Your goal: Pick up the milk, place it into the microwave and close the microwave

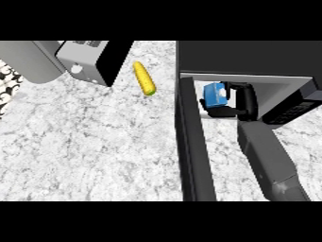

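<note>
The milk (215,95), a blue carton with a white patch on its side, sits at the mouth of the microwave (261,59), just inside the open cavity. The right hand (241,100) is wrapped round it: the black fingers (234,86) close on the carton's right end from the right side, and most of the carton stays in view. The grey right forearm (271,160) runs back from the hand toward the lower edge of the view, passing over the tabletop (87,142) in front of the microwave.

Left of the fingers, the microwave door (193,142) stands swung wide open, seen edge-on as a long dark slab reaching toward the viewer. Right of the fingers lies the microwave's control panel (293,109) with its rows of buttons.

Farther left of the fingers, beyond the door, a yellow corn cob (144,78) lies on the white marbled tabletop. Left again stands a grey and black toaster-like appliance (88,59), well apart from the hand.
</note>
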You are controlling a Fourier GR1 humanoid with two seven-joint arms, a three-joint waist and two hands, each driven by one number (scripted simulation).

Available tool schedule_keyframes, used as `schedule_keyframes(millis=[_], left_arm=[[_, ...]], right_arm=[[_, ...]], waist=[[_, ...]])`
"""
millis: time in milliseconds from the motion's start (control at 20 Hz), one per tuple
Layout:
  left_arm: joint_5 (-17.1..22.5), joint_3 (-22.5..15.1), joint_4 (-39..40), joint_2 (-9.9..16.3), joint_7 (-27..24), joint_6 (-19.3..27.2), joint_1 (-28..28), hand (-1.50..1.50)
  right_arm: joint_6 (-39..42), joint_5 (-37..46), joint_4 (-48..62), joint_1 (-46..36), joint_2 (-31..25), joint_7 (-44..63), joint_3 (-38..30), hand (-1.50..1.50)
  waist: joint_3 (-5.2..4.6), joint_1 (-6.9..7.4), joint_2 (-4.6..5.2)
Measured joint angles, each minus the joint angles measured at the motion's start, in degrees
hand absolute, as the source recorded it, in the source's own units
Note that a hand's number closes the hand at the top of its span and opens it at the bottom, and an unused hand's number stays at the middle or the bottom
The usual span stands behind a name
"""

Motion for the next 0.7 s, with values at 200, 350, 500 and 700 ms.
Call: schedule_keyframes(millis=[200,350,500,700], left_arm=[[-0.2,0.9,1.7,-0.2,0.0,-0.6,-1.5,-1.5],[-0.3,1.3,2.8,-0.2,-0.2,-1.2,-2.5,-1.5],[-0.1,1.0,2.4,-0.4,1.2,-0.8,-3.9,-1.5],[-0.3,1.1,4.2,-0.2,1.4,-1.3,-5.3,-1.5]], right_arm=[[-3.2,1.6,6.3,-5.1,-0.5,-3.0,-0.9,1.5],[-7.1,3.4,10.1,-8.2,-1.0,-4.8,-0.9,1.5],[-13.2,6.7,12.8,-10.4,-1.5,-5.9,0.4,1.5],[-20.5,10.1,16.2,-12.9,-1.6,-6.5,1.8,1.5]], waist=[[0.02,0.14,0.14],[0.03,0.57,0.25],[0.03,0.82,0.45],[0.02,1.15,0.57]])
